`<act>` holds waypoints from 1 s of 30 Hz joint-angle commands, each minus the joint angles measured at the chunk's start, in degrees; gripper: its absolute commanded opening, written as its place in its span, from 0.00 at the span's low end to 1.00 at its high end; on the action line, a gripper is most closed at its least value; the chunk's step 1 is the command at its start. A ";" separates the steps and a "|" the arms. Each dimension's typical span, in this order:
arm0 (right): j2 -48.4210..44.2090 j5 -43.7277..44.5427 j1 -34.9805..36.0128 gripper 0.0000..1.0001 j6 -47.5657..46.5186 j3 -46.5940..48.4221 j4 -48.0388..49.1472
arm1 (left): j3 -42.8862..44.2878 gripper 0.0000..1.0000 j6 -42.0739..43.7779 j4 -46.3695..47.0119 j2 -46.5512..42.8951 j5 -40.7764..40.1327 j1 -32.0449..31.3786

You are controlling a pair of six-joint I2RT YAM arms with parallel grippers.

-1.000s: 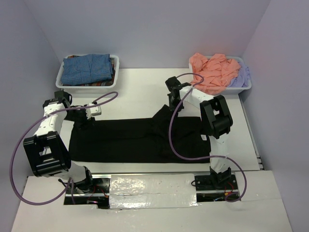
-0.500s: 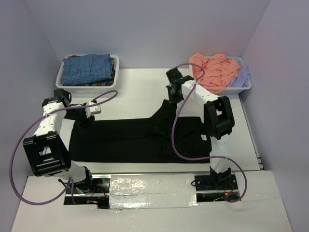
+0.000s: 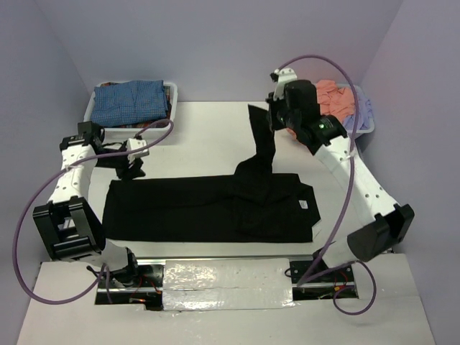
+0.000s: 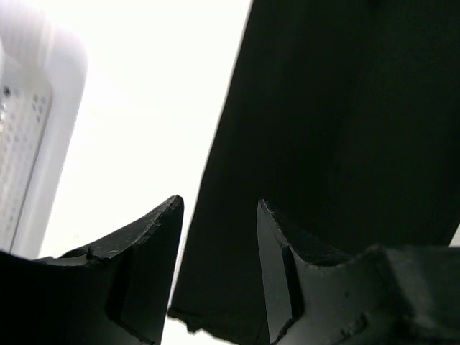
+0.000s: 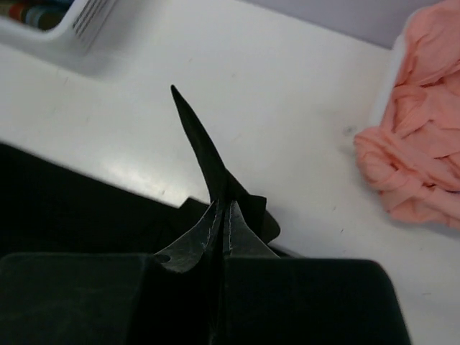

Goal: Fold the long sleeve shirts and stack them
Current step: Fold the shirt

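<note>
Our right gripper (image 5: 221, 215) has its fingers pressed together on a pinch of the black shirt's (image 3: 194, 208) sleeve (image 3: 261, 144), which it holds raised off the table (image 3: 208, 136) so that the cloth hangs in a narrow strip from the grip down to the shirt's body. Our left gripper (image 4: 219, 248) has its jaws apart, over the far left edge of the same shirt. The cloth edge shows between the two fingers, but we cannot tell whether they touch it. The rest of the shirt lies spread flat across the near part of the table, just beyond the arm bases. We judge the step in hand to be folding this sleeve in over the body. To do it well, we should carry the sleeve across low and taut, lay it flat along the body before letting go, and pin the left edge so the body does not drag or bunch. At the far left, the white bin (image 3: 89, 115) holds a folded blue-checked shirt (image 3: 129, 100). At the far right, the second bin (image 3: 364, 130) holds a crumpled salmon-pink shirt (image 3: 336, 97) beside a pale lavender shirt (image 3: 363, 111).
</note>
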 commanded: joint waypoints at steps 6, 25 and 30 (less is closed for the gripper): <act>-8.64 -1.82 3.90 0.00 6.98 -9.34 -1.39 | 9.76 0.58 -32.57 17.19 2.10 2.03 -13.18; -20.50 29.64 22.70 0.00 39.70 -33.94 13.80 | 13.45 0.59 -103.72 40.58 4.04 -13.07 -41.50; -20.77 30.35 24.63 0.00 39.44 -36.76 16.18 | 12.67 0.73 -117.84 43.82 6.05 -18.26 -42.28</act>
